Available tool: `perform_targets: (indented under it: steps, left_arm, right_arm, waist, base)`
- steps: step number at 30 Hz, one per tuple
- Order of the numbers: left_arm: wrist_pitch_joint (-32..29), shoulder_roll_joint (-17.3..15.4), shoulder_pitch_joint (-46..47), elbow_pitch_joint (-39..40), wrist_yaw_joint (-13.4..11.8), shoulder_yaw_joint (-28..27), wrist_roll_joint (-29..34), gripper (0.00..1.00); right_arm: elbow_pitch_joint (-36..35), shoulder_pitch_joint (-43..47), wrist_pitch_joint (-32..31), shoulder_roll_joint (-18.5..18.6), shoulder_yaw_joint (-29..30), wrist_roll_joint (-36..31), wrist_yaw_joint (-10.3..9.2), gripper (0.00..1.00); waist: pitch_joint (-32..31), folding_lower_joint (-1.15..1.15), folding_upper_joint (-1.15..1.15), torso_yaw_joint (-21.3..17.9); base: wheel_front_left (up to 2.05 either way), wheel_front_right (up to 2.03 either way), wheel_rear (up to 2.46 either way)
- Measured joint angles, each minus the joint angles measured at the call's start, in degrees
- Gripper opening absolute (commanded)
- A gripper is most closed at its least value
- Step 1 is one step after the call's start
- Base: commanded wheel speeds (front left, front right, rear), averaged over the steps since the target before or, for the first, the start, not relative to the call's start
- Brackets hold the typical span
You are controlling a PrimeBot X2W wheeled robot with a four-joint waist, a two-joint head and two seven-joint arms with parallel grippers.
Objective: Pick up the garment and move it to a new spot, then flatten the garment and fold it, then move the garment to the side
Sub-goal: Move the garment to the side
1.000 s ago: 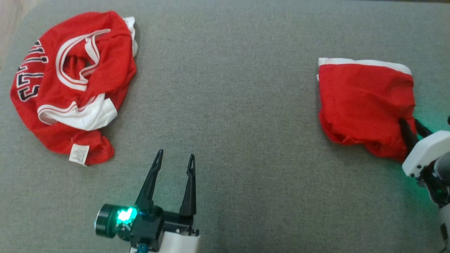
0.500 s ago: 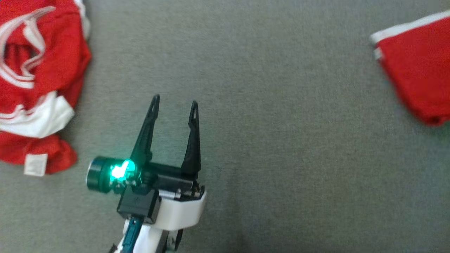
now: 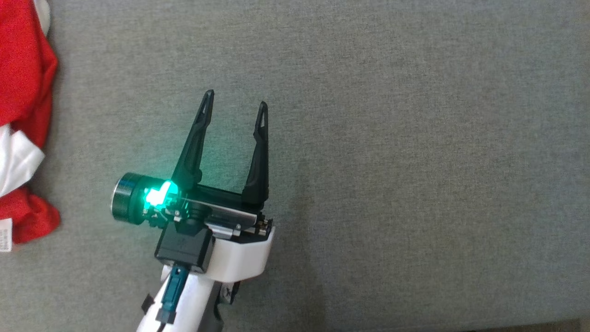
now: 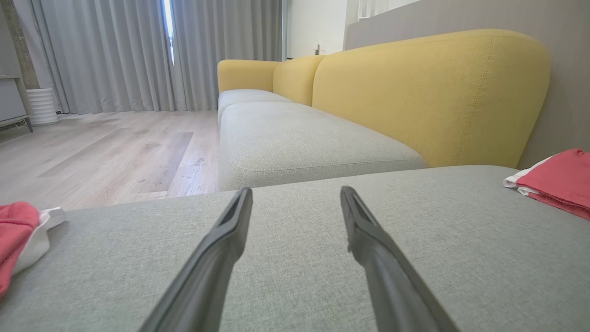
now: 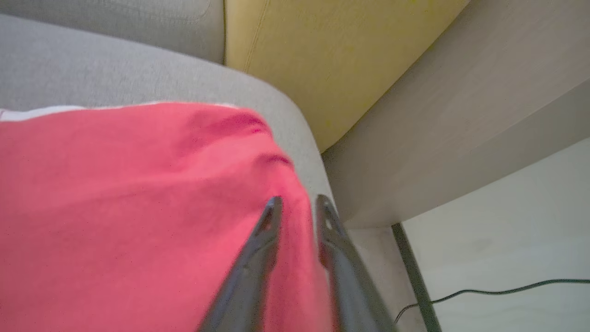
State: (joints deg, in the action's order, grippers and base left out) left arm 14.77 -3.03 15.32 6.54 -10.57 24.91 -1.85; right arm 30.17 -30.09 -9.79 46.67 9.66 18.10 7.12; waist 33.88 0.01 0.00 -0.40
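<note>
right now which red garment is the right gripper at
The folded red garment at the cushion's corner; the crumpled red-and-white jersey lies left of the left gripper.

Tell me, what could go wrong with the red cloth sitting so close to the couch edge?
1. The folded red garment lies by the grey cushion's rounded corner; a tug from the right gripper might drag it onto the floor.
2. Its fingers sit close on the cloth, so pulling away could snag and spoil the fold. Whether they grip it is unclear.

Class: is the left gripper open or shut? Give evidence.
Open. The left gripper shows fingers wide apart over the grey cushion, nothing between.
</note>
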Motion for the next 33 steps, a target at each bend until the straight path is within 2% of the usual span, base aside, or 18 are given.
perform_targets:
  steps: [4, 8, 15, 16, 17, 21, 24, 28, 33]
  left_arm:
    - [0.0, 0.01, -0.02, -0.56, -0.14, 0.1, -0.25, 1.0]
    - [0.0, 0.03, -0.84, -2.55, -0.56, -0.05, -1.51, 1.0]
    - [-0.01, 0.04, -7.75, -8.06, -0.87, -2.29, -4.79, 1.0]
    - [-0.01, 0.04, -7.75, -8.06, -0.87, -2.29, -4.79, 1.0]
    - [-0.01, 0.04, -8.75, -8.68, -1.05, -2.85, -4.79, 1.0]
    - [-0.01, 0.04, -12.21, -9.85, -2.13, -4.65, -4.72, 1.0]
    - [-0.01, 0.03, -14.75, -9.88, -2.36, -5.72, -4.74, 1.0]
    - [-0.02, 0.02, -18.31, -10.21, -1.75, -7.54, -4.74, 1.0]
    - [-0.02, -0.02, -21.1, -9.76, -0.37, -10.12, -4.74, 1.0]
  right_arm:
    - [-0.07, -0.6, 4.74, -3.0, 2.0, -5.58, 0.0, 1.0]
    - [-1.52, -0.15, 7.05, -11.67, 0.77, -7.16, 0.0, 1.0]
    - [-6.13, 11.29, 9.56, -24.72, -6.09, -5.2, 0.0, 1.0]
    - [-6.13, 11.29, 9.56, -24.72, -6.09, -5.2, 0.0, 1.0]
    - [-6.54, 13.38, 10.21, -26.6, -7.58, -4.99, 0.0, 1.0]
    - [-6.8, 20.32, 15.49, -33.23, -13.51, -2.97, 0.0, 1.0]
    - [-5.14, 23.39, 20.91, -35.67, -16.59, -1.34, 0.0, 1.0]
    - [-4.31, 26.48, 23.9, -37.93, -15.86, -1.11, 0.0, 1.0]
    - [-13.4, 31.75, 24.02, -40.38, -12.06, -6.77, -0.01, 1.0]
  waist:
    - [-1.97, -0.01, 0.0, 0.57]
    - [-5.39, -0.02, 0.0, 0.97]
    - [-14.02, -0.03, 0.0, 1.85]
    - [-14.02, -0.03, 0.0, 1.85]
    - [-15.41, -0.02, 0.0, 1.98]
    - [-20.99, -0.03, 0.0, 2.46]
    - [-25.22, -0.03, 0.0, 2.83]
    - [-30.62, -0.03, 0.01, 3.49]
    - [-35.63, -0.03, 0.01, 4.61]
  base:
    - [0.0, 0.0, 0.0]
    - [0.0, 0.0, 0.0]
    - [0.0, 0.0, 0.0]
    - [0.0, 0.0, 0.0]
    - [0.0, 0.0, 0.0]
    - [0.0, 0.0, 0.0]
    - [0.0, 0.0, 0.0]
    - [0.0, 0.0, 0.0]
    - [0.0, 0.0, 0.0]
